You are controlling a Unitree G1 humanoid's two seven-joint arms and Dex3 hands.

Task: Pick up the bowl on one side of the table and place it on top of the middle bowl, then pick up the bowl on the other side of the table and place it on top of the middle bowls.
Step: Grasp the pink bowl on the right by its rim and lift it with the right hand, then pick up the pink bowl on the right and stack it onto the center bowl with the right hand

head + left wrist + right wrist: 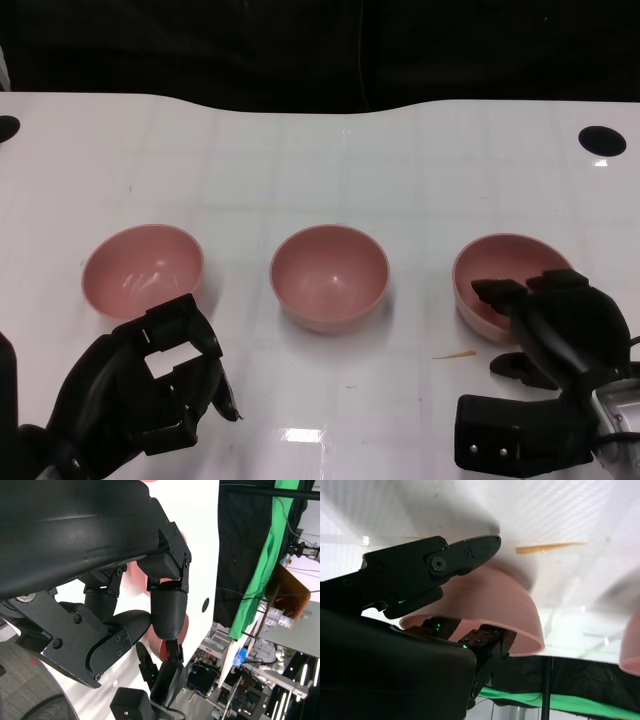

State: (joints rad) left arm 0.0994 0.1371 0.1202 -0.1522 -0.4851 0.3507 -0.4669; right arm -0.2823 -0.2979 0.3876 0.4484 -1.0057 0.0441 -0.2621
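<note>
Three pink bowls stand in a row on the white table (320, 170): the left bowl (142, 270), the middle bowl (329, 275) and the right bowl (497, 275). My right hand (560, 325) reaches over the right bowl's near rim. In the right wrist view its fingers (482, 640) lie inside the right bowl (490, 600) and its thumb lies against the outer wall, closing on the rim. The bowl rests on the table. My left hand (150, 390) sits just short of the left bowl, fingers curled in and holding nothing; the left wrist view shows the same of the left hand (150, 605).
A thin yellow sliver (455, 354) lies on the table between the middle and right bowls. Black round holes (602, 140) mark the far corners. The table's far edge borders a dark backdrop. An edge of the middle bowl (632, 645) shows in the right wrist view.
</note>
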